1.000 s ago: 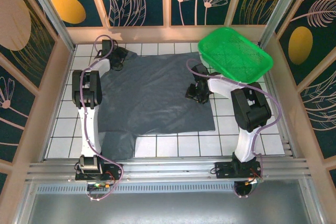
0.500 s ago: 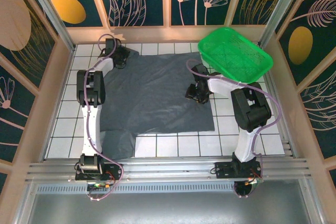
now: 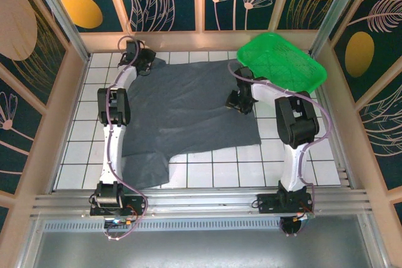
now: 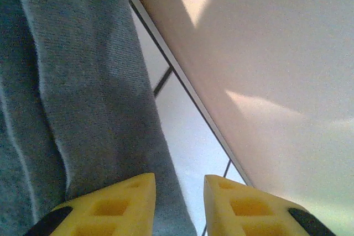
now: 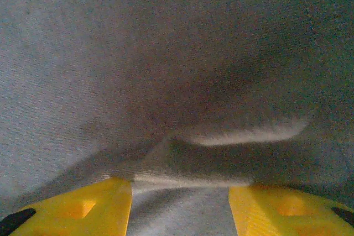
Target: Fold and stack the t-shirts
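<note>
Count: one t-shirt, one tray, two arms.

The dark slate-grey short-sleeved cloth t-shirt [image 3: 182, 111] lies spread open on the white tiled surface [image 3: 220, 171]. It covers the middle and reaches from about 10 o'clock to 4 o'clock. One sleeve sticks out at 7 o'clock beside the left arm. The other sleeve runs up to the 11 o'clock corner.

I have the left gripper [image 3: 139, 56] at that 11 o'clock corner, on the far sleeve and close to the beige back wall. In its wrist view the left gripper [image 4: 178, 205] has its jaws nearly together. The t-shirt [image 4: 72, 81] edge runs down below the narrow gap and is not pinched there, with white tile [image 4: 188, 153] and the beige wall [image 4: 265, 81] to the right of it.

The right gripper [image 3: 241, 100] is down on the t-shirt's right side at about 2 o'clock, just beside the tray. In its wrist view the right gripper [image 5: 180, 203] has its jaws partly apart, and a raised fold of the grey cloth [image 5: 138, 42] is bunched just in front of their tips.

The bright green plastic mesh tray [image 3: 282, 61] sits tilted at 1 o'clock. Its near left corner overlaps the t-shirt's far right corner. I can't tell whether they touch.
</note>
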